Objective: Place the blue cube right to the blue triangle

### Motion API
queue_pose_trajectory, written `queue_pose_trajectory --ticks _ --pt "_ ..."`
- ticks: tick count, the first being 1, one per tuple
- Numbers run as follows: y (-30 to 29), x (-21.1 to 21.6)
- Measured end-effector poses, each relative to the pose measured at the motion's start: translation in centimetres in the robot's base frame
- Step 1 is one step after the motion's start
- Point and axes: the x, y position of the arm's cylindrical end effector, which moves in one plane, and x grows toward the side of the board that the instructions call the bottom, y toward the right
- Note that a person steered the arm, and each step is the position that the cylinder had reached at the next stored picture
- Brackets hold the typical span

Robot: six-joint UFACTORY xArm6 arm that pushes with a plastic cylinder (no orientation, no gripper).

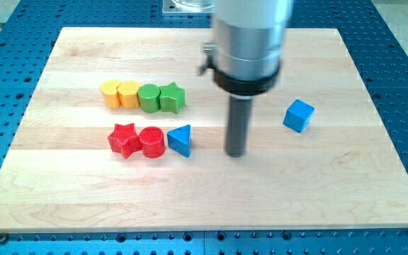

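Note:
The blue cube [299, 115] lies on the wooden board toward the view's right. The blue triangle [180, 139] lies left of centre, touching the red cylinder [152, 142]. My tip [236, 154] rests on the board between them, closer to the blue triangle, with a gap on each side. It touches no block. The blue cube sits right of my tip and a little higher in the view.
A red star [124, 139] sits left of the red cylinder. Above them is a row: a yellow block [110, 93], a second yellow block [128, 93], a green cylinder [149, 98] and a green star [172, 97]. The wooden board [204, 205] lies on a blue perforated table.

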Motion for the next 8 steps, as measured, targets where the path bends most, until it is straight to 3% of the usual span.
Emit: queue_pose_trajectory --ticks 1,3,4,6,7,8 --pt "8.3 0.7" --pt "13.5 -0.6" --pt "12.5 -5.4" --pt "5.0 -6.2" --pt "3.9 -7.0" --pt "4.0 -12.2"
